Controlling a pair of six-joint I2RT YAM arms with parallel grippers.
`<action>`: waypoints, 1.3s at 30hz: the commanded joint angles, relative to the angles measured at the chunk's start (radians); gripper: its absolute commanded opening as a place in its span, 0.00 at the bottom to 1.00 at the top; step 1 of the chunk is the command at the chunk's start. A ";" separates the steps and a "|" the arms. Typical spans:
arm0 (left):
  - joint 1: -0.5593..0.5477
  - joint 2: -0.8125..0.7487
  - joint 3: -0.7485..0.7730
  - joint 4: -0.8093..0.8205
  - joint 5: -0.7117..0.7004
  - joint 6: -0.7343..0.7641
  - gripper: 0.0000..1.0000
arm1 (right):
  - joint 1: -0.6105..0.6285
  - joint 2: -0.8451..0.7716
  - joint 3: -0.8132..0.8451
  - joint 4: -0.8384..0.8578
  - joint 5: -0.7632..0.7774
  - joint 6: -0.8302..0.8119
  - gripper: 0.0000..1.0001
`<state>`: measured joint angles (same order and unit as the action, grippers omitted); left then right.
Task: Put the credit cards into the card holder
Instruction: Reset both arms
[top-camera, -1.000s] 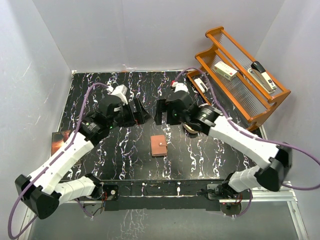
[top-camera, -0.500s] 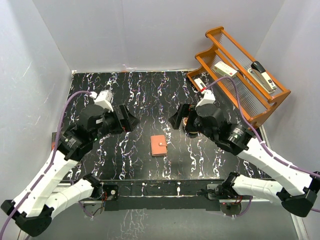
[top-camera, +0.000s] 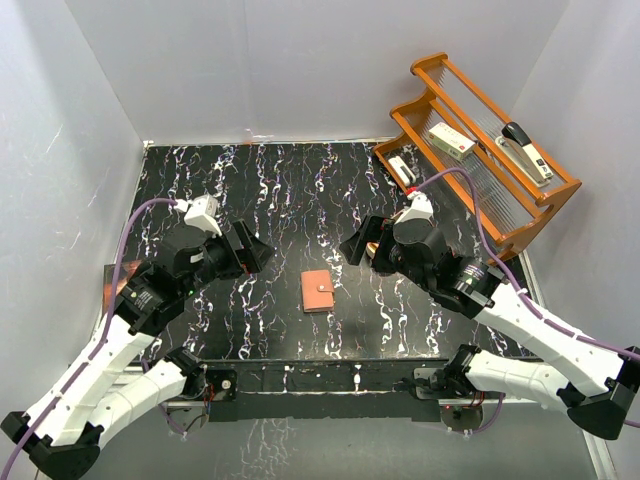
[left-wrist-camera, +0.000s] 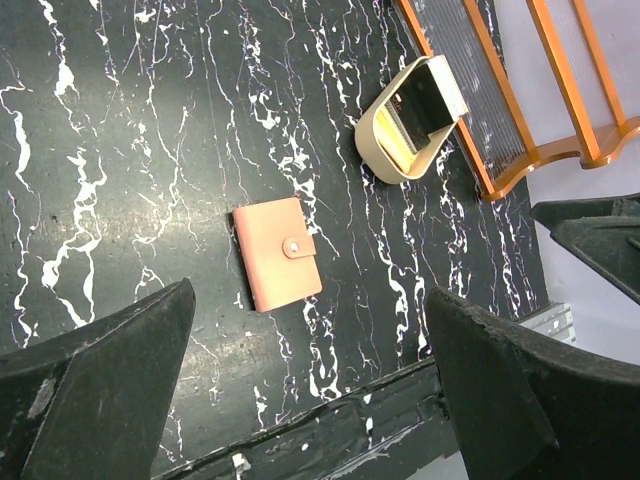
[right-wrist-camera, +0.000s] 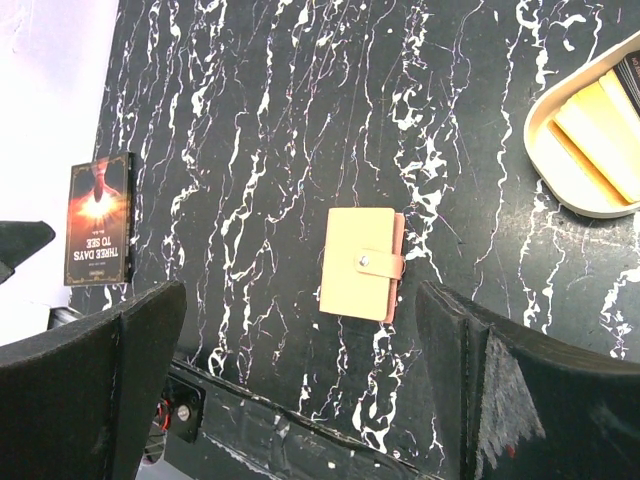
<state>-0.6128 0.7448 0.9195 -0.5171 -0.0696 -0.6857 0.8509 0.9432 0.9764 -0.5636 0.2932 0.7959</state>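
Left gripper: fingers spread wide, nothing held. Right gripper: same, wide and empty. Both hovering above the table, either side of the card holder, apart from it.

Card holder: lower centre of the top view, flat, folded shut, snap tab across the front.

Credit cards: upper right corner of the right wrist view, yellow-gold, leaning inside the tan dish. Pale card not made out. Dish mostly hidden under the right arm in the top view. Booklet at left edge, not part of this.

Likely step: approach, nothing in the holder yet as far as visible. To do it well:
- Undo the tab and open the holder first, pinning one flap flat.
- Reach for the dish with the right gripper, the closer one.
- Pinch a card by its raised edge, not flat against the dish floor.
- Take one card only; thin, likely to slip or lift as a pair.
- Keep the dish from sliding.
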 joint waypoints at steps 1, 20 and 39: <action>-0.002 -0.003 0.001 0.018 -0.007 -0.014 0.99 | 0.003 -0.011 0.031 0.060 0.029 0.015 0.98; -0.002 -0.014 -0.013 0.071 -0.048 0.000 0.99 | 0.004 -0.016 0.035 0.069 0.027 -0.006 0.98; -0.002 0.015 -0.009 0.140 0.009 0.021 0.99 | 0.004 -0.022 0.038 0.121 0.036 -0.033 0.98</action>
<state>-0.6128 0.7719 0.9161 -0.3893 -0.0681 -0.6792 0.8509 0.9417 1.0252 -0.5369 0.3157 0.7601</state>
